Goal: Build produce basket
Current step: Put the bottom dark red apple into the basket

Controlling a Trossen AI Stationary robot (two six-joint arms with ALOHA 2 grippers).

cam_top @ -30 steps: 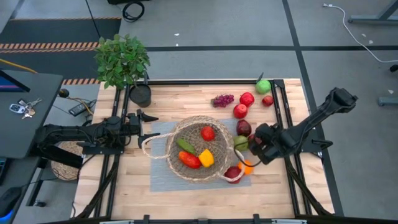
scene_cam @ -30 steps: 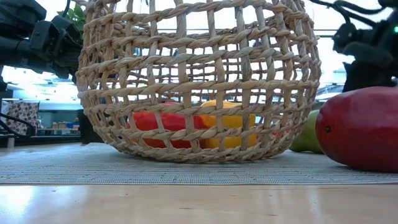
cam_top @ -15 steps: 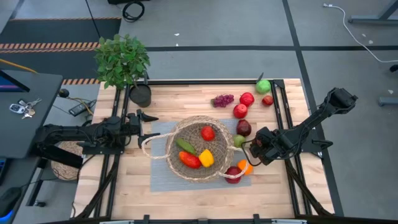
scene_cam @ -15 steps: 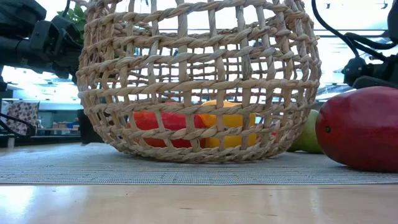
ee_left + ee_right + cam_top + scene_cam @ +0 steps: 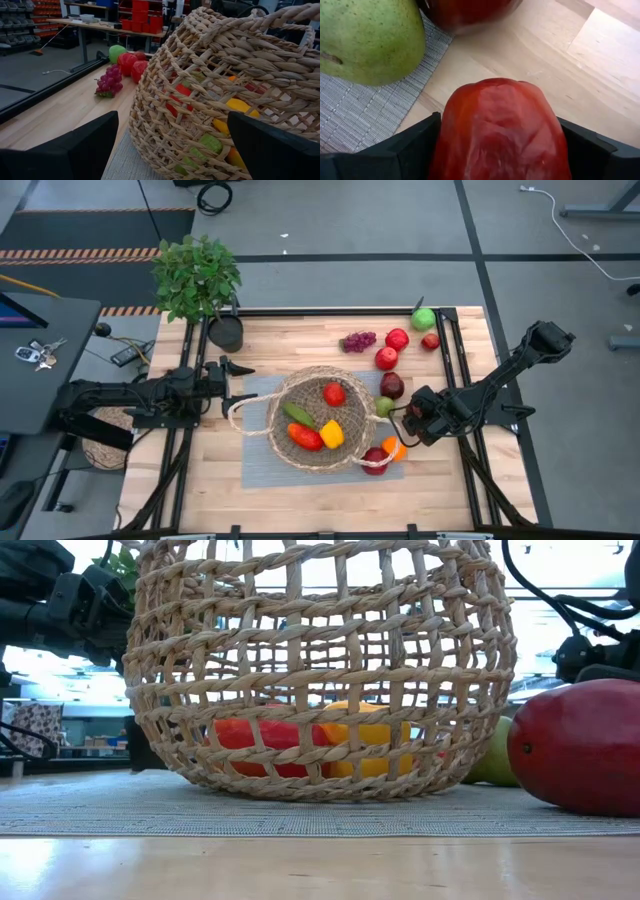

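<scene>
I see my right gripper (image 5: 500,145) clamped on a glossy red pepper-like piece (image 5: 501,131), right of centre in the high view, beside the round tan wicker basket (image 5: 318,418). My left gripper (image 5: 240,381), fingers spread wide, sits at the basket's left.

The basket (image 5: 322,420) is tan open-weave wicker, its strands crossing in a lattice. Inside lie a red piece (image 5: 334,393), a green cucumber (image 5: 298,415), a red-orange pepper (image 5: 305,437) and a yellow pepper (image 5: 332,434). The mat (image 5: 258,460) beneath is grey with a fine woven grain, on a pale wooden table (image 5: 290,340). The grape bunch (image 5: 358,341) is purple, the apple (image 5: 423,319) bright green, the mango (image 5: 580,745) dark red. Between the right gripper's black fingers (image 5: 395,152) sits a glossy red pepper (image 5: 500,130), beside a speckled green pear (image 5: 370,37).
</scene>
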